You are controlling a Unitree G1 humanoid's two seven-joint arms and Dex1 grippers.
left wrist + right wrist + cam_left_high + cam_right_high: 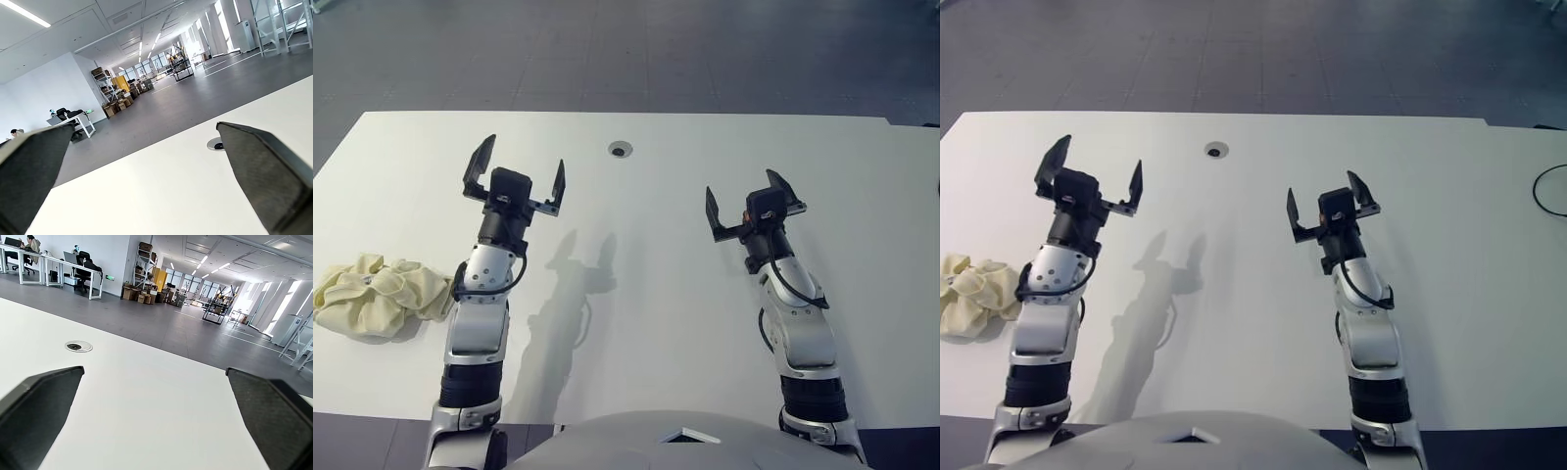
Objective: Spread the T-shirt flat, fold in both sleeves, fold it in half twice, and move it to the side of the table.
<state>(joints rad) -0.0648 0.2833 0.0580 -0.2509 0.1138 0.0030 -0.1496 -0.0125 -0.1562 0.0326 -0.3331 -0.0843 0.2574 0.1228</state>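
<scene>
A pale yellow T-shirt (380, 296) lies crumpled in a heap at the table's left edge, beside my left forearm. Above the white table (646, 323), left of centre, my left gripper (519, 169) is held open with nothing between its fingers (266, 169). My right gripper (756, 203) hovers open and empty over the right half of the table; its dark fingers (39, 406) frame bare tabletop in the right wrist view. Both grippers are well apart from the shirt.
A round cable grommet (621, 149) is set into the table near its far edge, between the grippers. A black cable (1549, 191) loops at the table's right edge. Grey floor lies beyond the far edge.
</scene>
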